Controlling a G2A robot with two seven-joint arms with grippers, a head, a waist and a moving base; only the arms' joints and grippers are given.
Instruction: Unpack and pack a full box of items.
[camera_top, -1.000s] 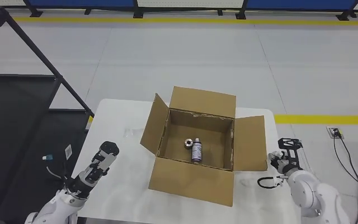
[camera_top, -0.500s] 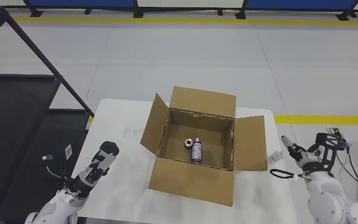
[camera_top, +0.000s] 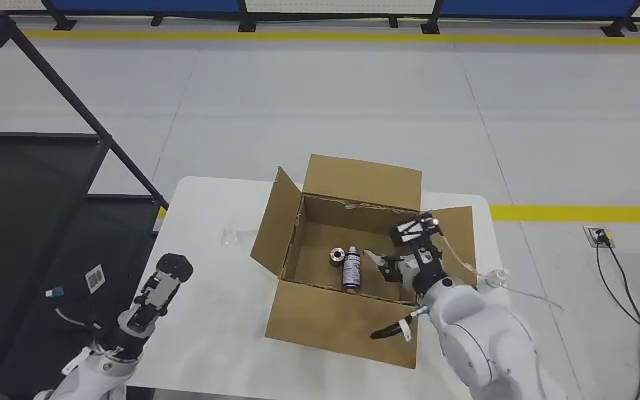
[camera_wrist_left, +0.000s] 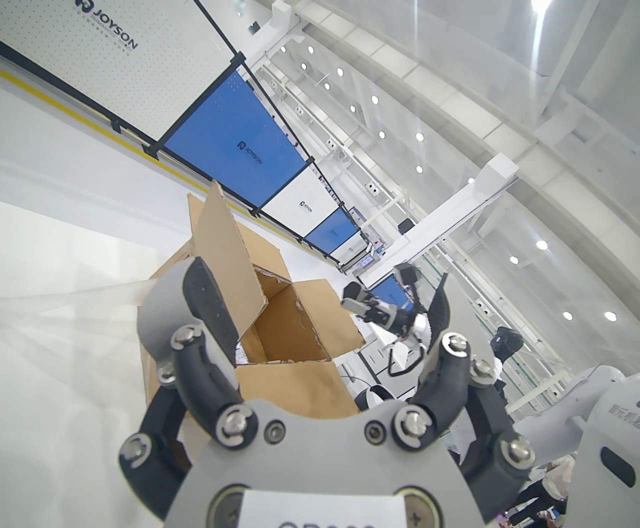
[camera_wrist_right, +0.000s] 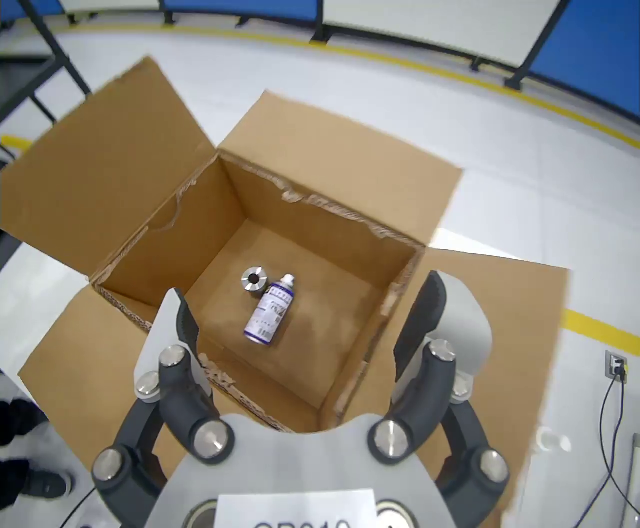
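Observation:
An open cardboard box (camera_top: 345, 325) stands in the middle of the white table (camera_top: 210, 210) with its flaps spread. On its floor lie a white spray can with a purple label (camera_top: 351, 270) and a small metal cylinder (camera_top: 335, 256), side by side. My right gripper (camera_top: 388, 266) hangs over the box's right front part, open and holding nothing. Its wrist view looks down between the fingers (camera_wrist_right: 182, 320) at the can (camera_wrist_right: 270, 310) and the cylinder (camera_wrist_right: 254, 278). My left gripper (camera_wrist_left: 322, 305) is open and holds nothing, off the table's front left corner (camera_top: 168, 270), pointing towards the box (camera_wrist_left: 300, 345).
A small clear item (camera_top: 232, 237) lies on the table left of the box. A small white item (camera_top: 497, 276) lies at the table's right edge, past the right flap (camera_top: 448, 255). A black frame (camera_top: 80, 120) stands to the left of the table.
My right arm has swung from the table's right edge to above the box's right side. The left arm has drawn back a little towards the table's front left.

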